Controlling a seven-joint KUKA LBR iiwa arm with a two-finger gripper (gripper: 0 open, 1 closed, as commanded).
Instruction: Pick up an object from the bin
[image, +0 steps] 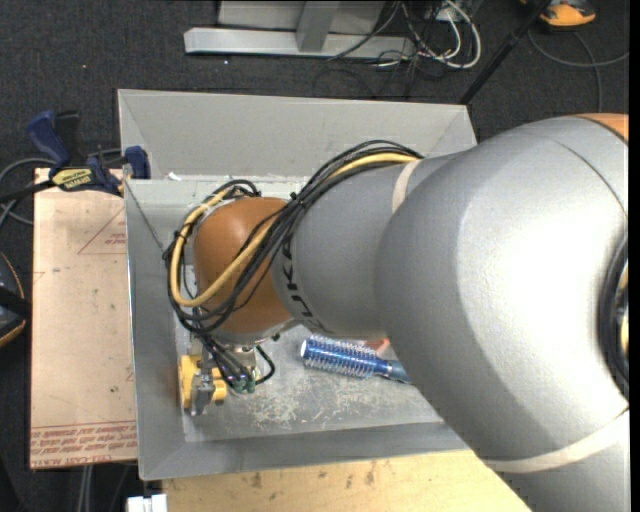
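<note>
At the bin's (300, 408) near-left corner are the gripper's yellow fingers (188, 372). The gripper (207, 392) sits low; open, closed or gripping, can't tell. 1 blue ribbed brush (350, 358) lies apart to the right on the floor, partly under the arm (480, 300).

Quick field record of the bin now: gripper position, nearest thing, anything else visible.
bin: grey metal; arm covers much of its floor
gripper: low over the near-left corner
nearest thing: blue ribbed cylinder lying flat, apart, toward view's right
held: cannot tell
</note>
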